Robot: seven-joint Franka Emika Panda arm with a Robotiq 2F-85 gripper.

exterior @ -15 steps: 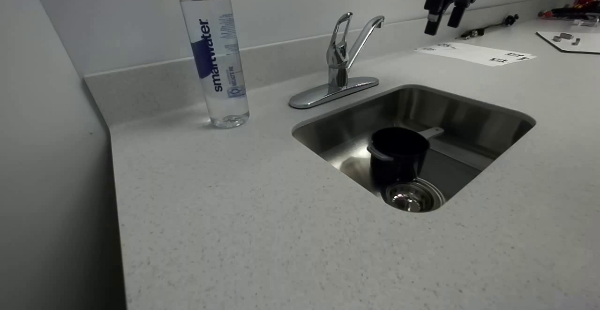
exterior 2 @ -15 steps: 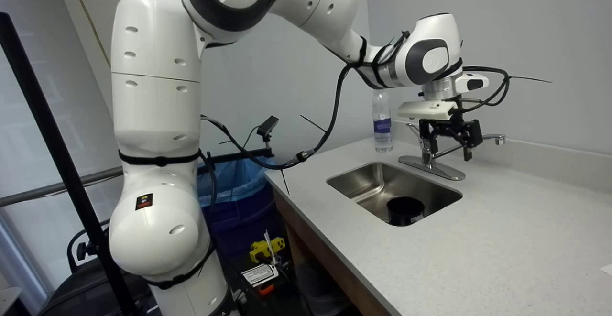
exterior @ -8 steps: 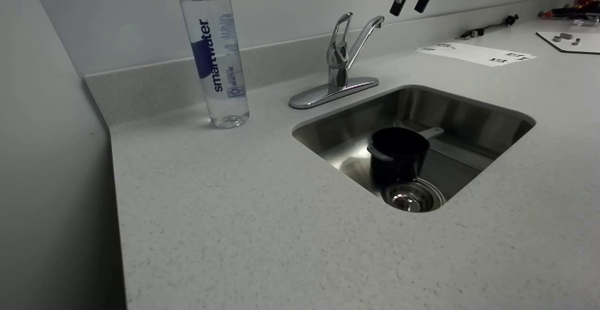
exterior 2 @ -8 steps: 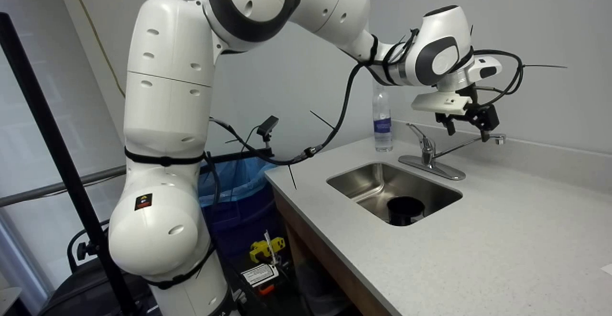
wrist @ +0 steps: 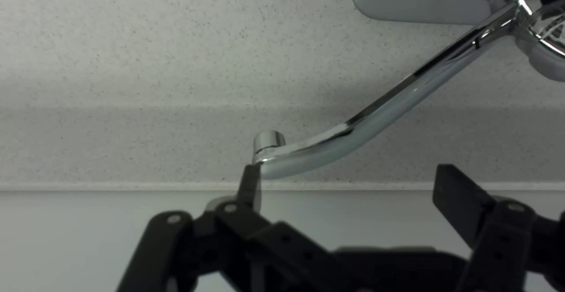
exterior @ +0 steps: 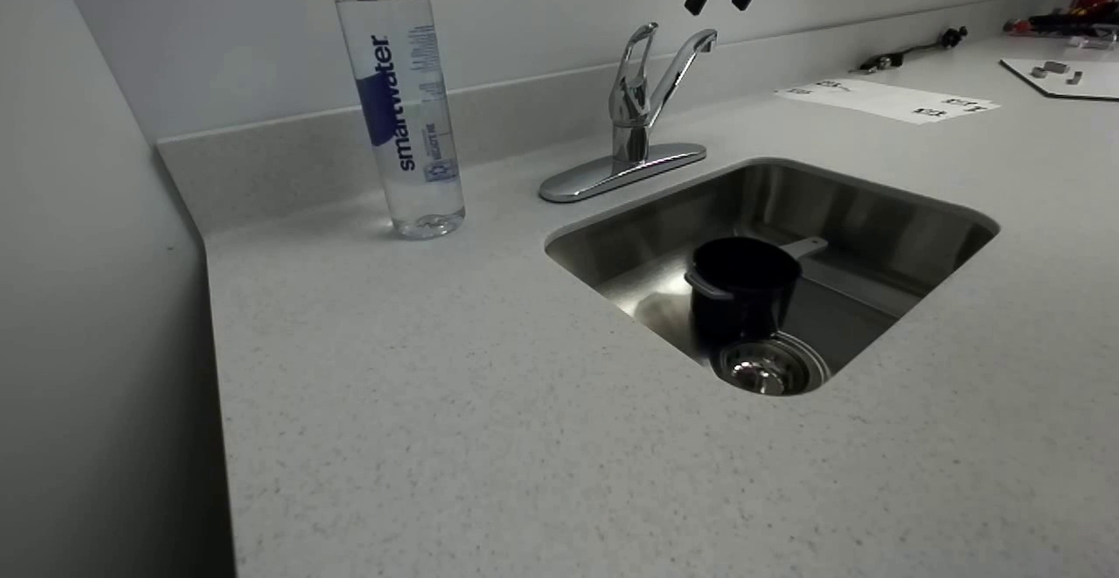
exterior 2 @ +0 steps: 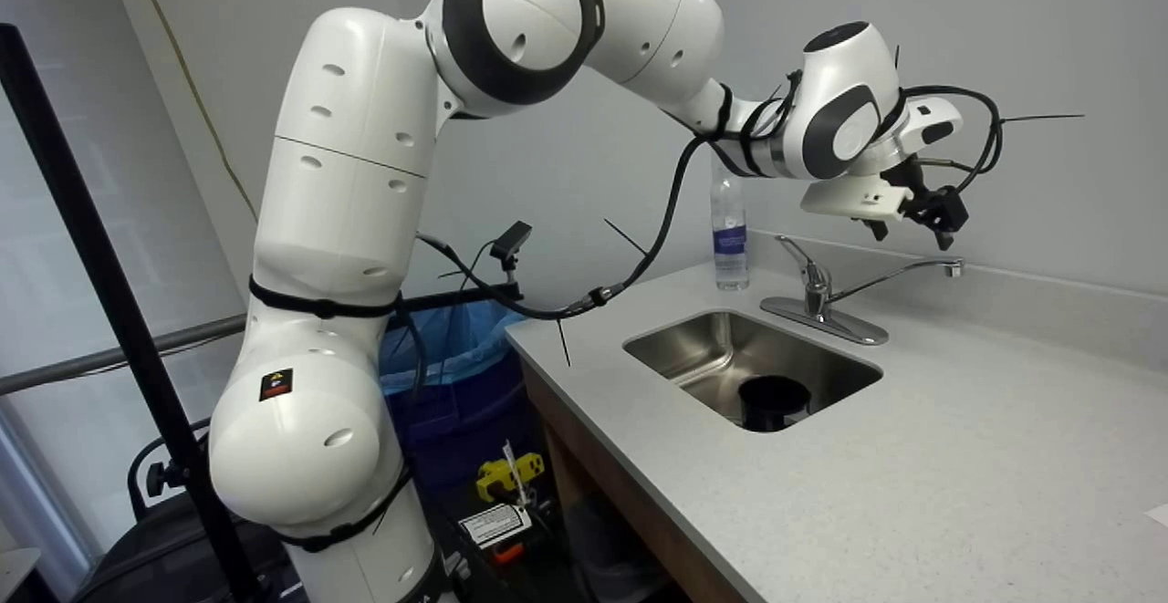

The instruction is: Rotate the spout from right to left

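The spout is a slim chrome tube [exterior: 675, 75] that slants up from the faucet's oval base plate [exterior: 594, 177]. In an exterior view the spout [exterior 2: 890, 277] points right, its outer end by the backsplash. The lever handle [exterior 2: 796, 252] stands upright at the faucet body. My gripper [exterior 2: 911, 236] is open and empty, tilted, apart from and above the spout's outer half. It also shows at the top of an exterior view [exterior: 719, 3]. In the wrist view the spout [wrist: 388, 106] runs across beyond the open gripper [wrist: 348, 168]; the left fingertip overlaps the spout's end in the picture.
A clear water bottle [exterior: 411, 123] stands on the counter on the far side of the faucet from the spout's end. The sink [exterior 2: 698, 348] in front holds a black pot [exterior 2: 757, 407]. The backsplash [exterior 2: 1077, 297] and wall are close behind the spout.
My gripper has risen from in front of the faucet, moved back towards the wall and tilted, and is now above the spout's outer half. The spout, bottle and pot have not moved.
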